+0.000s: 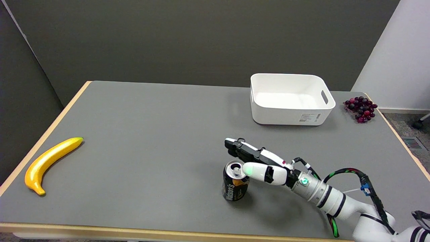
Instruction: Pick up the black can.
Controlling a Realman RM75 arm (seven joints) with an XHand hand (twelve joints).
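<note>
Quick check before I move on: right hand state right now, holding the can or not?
Right hand: at the top of the black can, thumb over its rim, other fingers extended behind it; it is not gripping the can.

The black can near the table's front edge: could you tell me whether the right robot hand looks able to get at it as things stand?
Probably yes: the right robot hand is already at the upright black can, with nothing between them.

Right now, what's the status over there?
Right hand at the black can, fingers apart, not gripping it. Can upright on table. Nothing in the way.
</note>
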